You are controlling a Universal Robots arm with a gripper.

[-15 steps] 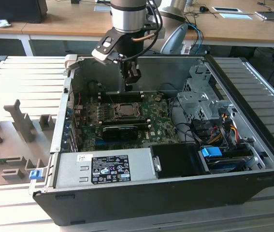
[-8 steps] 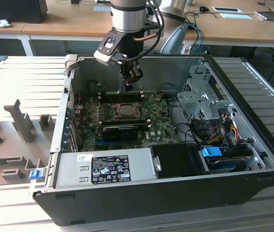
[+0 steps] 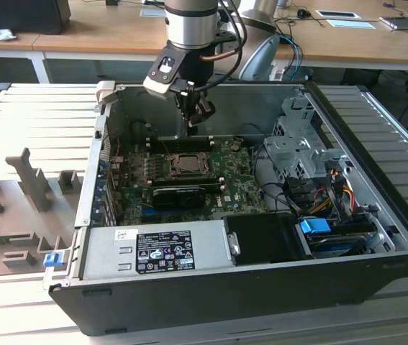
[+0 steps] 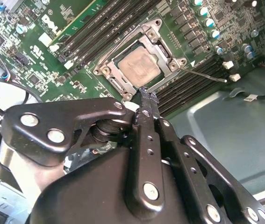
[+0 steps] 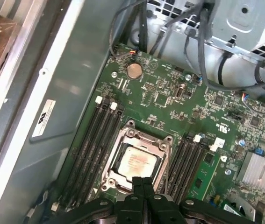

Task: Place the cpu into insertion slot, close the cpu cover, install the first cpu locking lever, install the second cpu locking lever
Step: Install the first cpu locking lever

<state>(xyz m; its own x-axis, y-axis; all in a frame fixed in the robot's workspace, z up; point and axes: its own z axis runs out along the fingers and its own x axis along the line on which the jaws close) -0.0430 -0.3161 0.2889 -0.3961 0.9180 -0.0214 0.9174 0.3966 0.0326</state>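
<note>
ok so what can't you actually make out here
- first wrist view: the cpu cover's near edge, behind the hand.
- exterior view: fine detail at the insertion slot, too small.
- second wrist view: part of the motherboard, blocked by the hand.

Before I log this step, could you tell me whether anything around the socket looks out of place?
One thin locking lever angles away from the cpu cover across the memory slots instead of lying along its frame. The cpu sits flat.

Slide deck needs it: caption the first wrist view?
Shut black gripper near the pale silver-grey square cpu, seated in the silver-rimmed insertion slot with the thin silvery frame cpu cover down.
</note>
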